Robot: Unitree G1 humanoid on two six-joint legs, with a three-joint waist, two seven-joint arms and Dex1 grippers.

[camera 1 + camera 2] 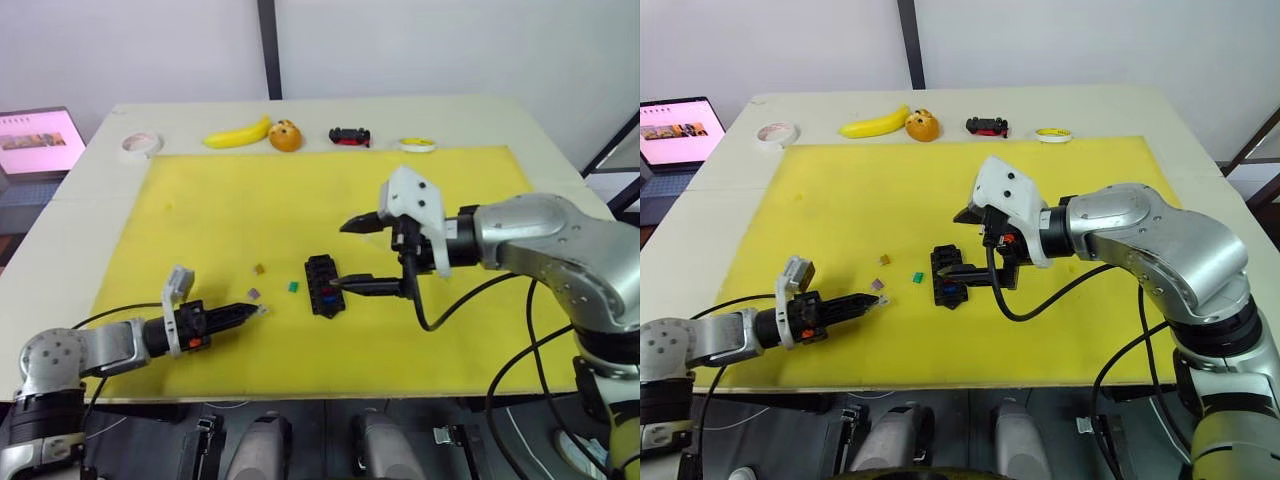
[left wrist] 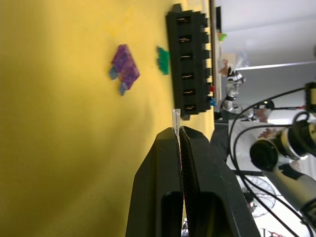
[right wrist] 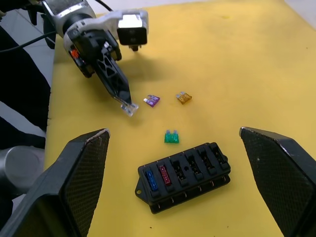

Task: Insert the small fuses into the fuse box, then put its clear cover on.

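Currently: left pincer (image 3: 129, 108) pinching pale clear fuse (image 2: 175, 120) | right pincer (image 1: 345, 256) wide above fuse box (image 3: 184, 176) | blue, red fuses seated.

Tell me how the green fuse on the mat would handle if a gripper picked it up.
The green fuse looks tiny and thin, so probably very light and apt to skid if nudged. It lies flat on the yellow mat, likely hard to pinch. Its smooth plastic may slip.

Fuse box (image 2: 190, 59) far side hidden
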